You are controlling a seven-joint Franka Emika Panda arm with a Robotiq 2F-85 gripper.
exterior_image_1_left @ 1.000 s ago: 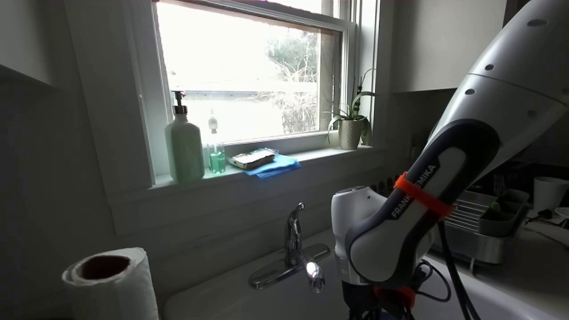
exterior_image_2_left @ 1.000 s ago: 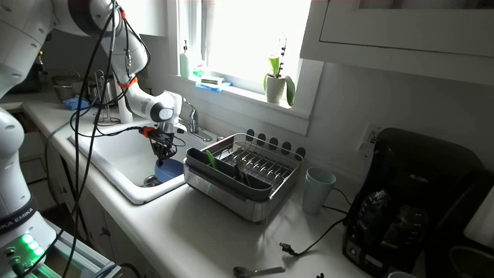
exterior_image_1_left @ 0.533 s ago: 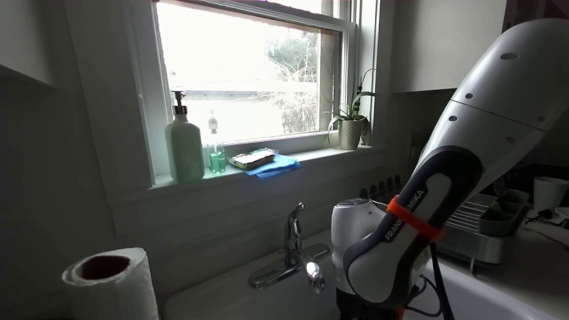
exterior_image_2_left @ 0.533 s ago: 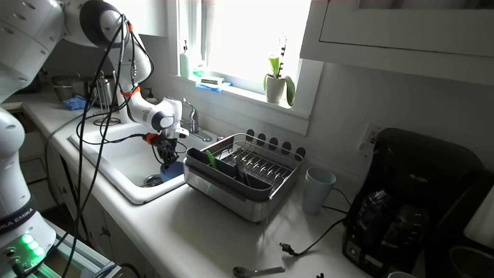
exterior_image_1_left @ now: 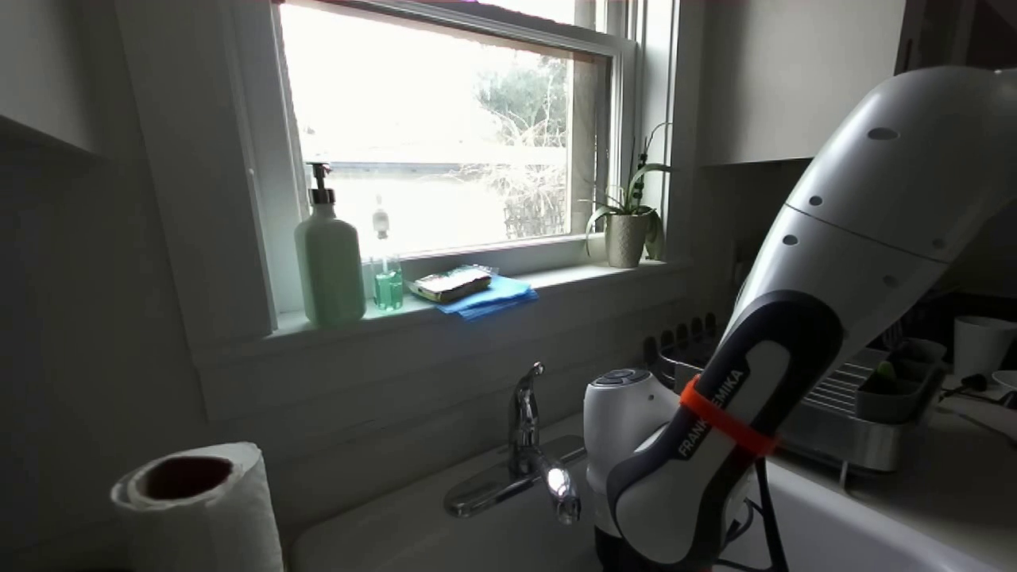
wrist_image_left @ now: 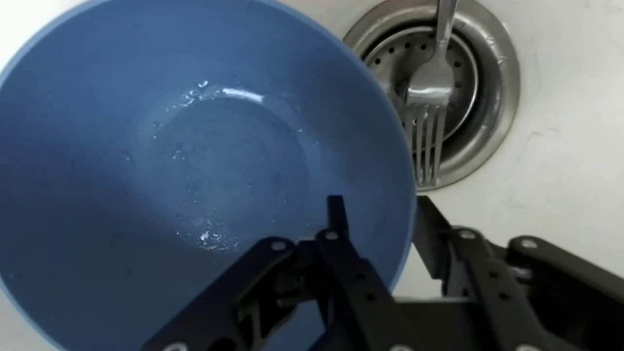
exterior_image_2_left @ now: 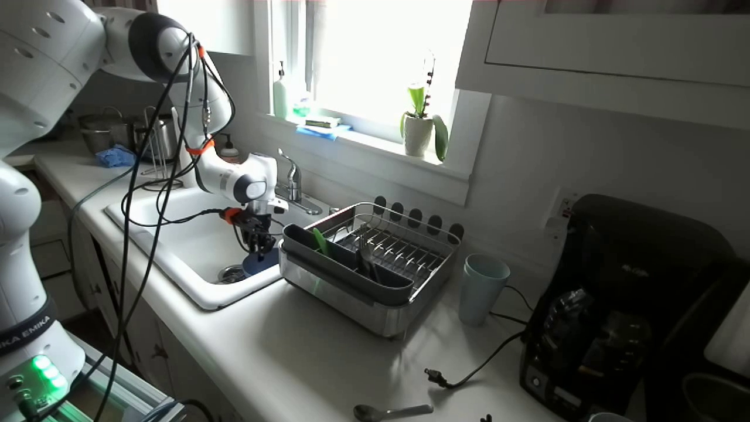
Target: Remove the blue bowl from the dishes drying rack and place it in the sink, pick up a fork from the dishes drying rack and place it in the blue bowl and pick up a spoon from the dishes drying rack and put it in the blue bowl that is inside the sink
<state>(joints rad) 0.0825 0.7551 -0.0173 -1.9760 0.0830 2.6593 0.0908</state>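
Below the window (exterior_image_1_left: 445,143), the sink (exterior_image_2_left: 190,243) holds the blue bowl (wrist_image_left: 214,151). Your gripper (wrist_image_left: 380,200) is lower than before, its fingers (wrist_image_left: 337,214) spread, with the bowl's rim between.

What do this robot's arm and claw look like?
The arm is smooth, white and rounded, with dark bands and pale lettering, FRANK and EMIKA, split by an orange strap. Black cables run along it, and green lights glow on its base. The claw-like gripper is black, with angular, jointed fingers dotted with small round metal-looking fasteners.
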